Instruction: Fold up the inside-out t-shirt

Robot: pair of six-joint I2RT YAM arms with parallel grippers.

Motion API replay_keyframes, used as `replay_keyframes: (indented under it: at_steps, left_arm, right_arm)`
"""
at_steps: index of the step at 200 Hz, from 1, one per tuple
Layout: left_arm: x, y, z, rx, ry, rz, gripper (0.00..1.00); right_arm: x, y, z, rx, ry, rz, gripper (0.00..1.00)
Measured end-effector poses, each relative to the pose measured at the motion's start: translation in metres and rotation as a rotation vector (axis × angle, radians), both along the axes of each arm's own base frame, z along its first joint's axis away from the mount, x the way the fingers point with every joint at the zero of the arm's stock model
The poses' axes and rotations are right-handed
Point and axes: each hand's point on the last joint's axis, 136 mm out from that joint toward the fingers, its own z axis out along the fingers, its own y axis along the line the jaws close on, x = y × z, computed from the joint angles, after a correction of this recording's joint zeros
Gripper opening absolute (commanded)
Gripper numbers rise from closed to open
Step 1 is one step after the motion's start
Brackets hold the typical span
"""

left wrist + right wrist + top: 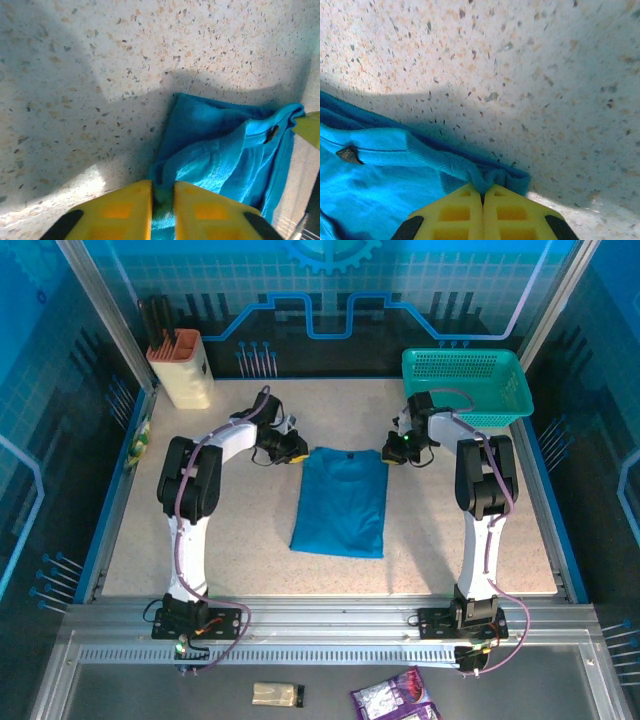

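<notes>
The inside-out t-shirt [340, 502] lies folded into a narrow blue-teal rectangle in the middle of the table, collar end far from the arm bases. My left gripper [297, 452] sits at its far left corner. In the left wrist view the yellow fingers [162, 192] stand slightly apart with a bunch of the t-shirt [225, 155] in the gap. My right gripper [392, 454] is at the far right corner. Its jaws [483, 192] are shut, pinching the t-shirt's shoulder against the speckled tabletop.
A teal mesh basket [465, 385] stands at the back right, just behind the right arm. A beige holder with dark handles [182, 368] stands at the back left. Blue rails edge the table on both sides.
</notes>
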Motion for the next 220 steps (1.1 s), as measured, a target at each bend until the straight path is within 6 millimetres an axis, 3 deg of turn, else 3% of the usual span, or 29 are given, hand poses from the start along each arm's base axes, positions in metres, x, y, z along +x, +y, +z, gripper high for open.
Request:
replay_keyframes:
  at_steps: [24, 49, 69, 84, 108, 130, 168, 220]
  left_arm:
    - [-0.009, 0.009, 0.019, 0.045, -0.013, 0.02, 0.33]
    - [-0.026, 0.005, 0.069, 0.073, -0.088, 0.016, 0.24]
    - [-0.054, -0.037, 0.109, 0.057, -0.17, -0.07, 0.14]
    - [-0.087, -0.083, 0.117, 0.038, -0.182, -0.175, 0.1]
    - [-0.151, -0.149, 0.094, 0.028, -0.107, -0.345, 0.05]
    - [-0.182, -0.177, 0.062, 0.045, -0.021, -0.417, 0.02]
    - [-0.197, -0.183, 0.007, 0.101, 0.109, -0.429, 0.0]
    - [-0.234, -0.166, -0.028, 0.073, 0.239, -0.456, 0.0]
  right_arm:
    - [0.001, -0.001, 0.001, -0.009, -0.003, -0.006, 0.0]
    - [-0.001, -0.002, 0.007, -0.01, -0.009, -0.012, 0.0]
    - [-0.002, -0.002, 0.022, -0.005, -0.028, -0.018, 0.0]
    - [-0.001, -0.002, 0.034, -0.002, -0.052, -0.018, 0.0]
    - [-0.002, -0.002, 0.042, 0.0, -0.063, -0.018, 0.0]
    - [-0.004, -0.002, 0.041, -0.001, -0.054, -0.021, 0.0]
    - [-0.005, -0.002, 0.041, 0.0, -0.048, -0.022, 0.0]
    - [-0.008, -0.006, 0.044, -0.019, -0.038, -0.037, 0.0]
